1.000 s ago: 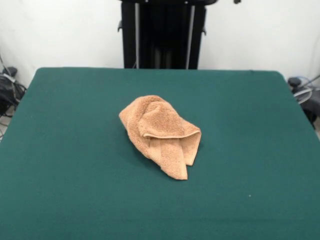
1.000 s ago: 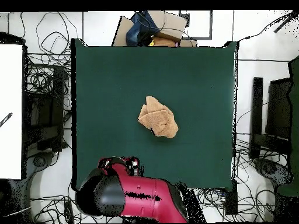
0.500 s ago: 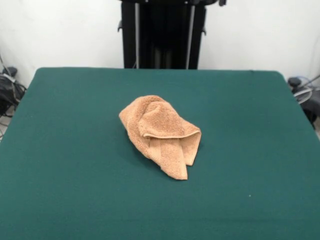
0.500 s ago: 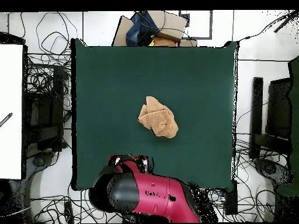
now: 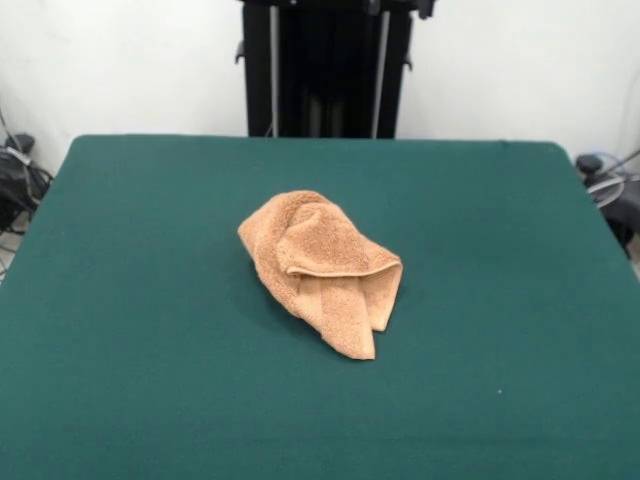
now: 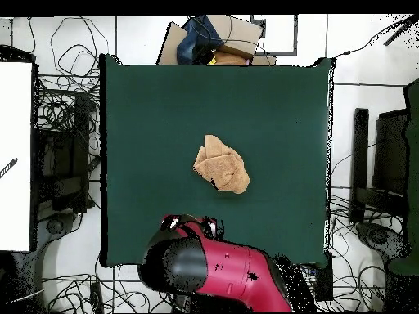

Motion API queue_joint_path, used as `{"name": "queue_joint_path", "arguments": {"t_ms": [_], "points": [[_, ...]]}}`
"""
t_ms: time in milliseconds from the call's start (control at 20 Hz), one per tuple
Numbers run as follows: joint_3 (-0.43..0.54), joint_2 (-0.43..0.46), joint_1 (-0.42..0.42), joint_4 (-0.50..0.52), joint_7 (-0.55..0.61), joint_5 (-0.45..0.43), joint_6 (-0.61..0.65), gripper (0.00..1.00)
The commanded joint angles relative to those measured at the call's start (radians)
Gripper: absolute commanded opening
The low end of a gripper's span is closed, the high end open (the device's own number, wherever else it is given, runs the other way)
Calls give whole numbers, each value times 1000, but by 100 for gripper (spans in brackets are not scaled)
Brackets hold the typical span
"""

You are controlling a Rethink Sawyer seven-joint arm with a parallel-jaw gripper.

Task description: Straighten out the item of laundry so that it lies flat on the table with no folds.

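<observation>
Overhead view shows the towel (image 6: 221, 164) crumpled near the middle of the green table (image 6: 147, 123), well apart from the red arm (image 6: 217, 266) at the table's base-side edge. The gripper (image 6: 190, 222) is set almost fully open.

Front camera faces across the table (image 5: 120, 380); overhead looks straight down on it.

Bright, even light; faint shadow by towel (image 5: 322, 268), maybe.
</observation>
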Motion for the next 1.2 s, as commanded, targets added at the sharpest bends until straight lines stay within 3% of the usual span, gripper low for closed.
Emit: {"name": "queue_joint_path", "arguments": {"t_ms": [50, 650, 1200], "points": [[50, 56, -44, -3, 27, -54, -6, 100], [47, 50, -43, 6, 62, -50, -6, 100], [22, -21, -34, 112, 57, -48, -28, 100]]}}
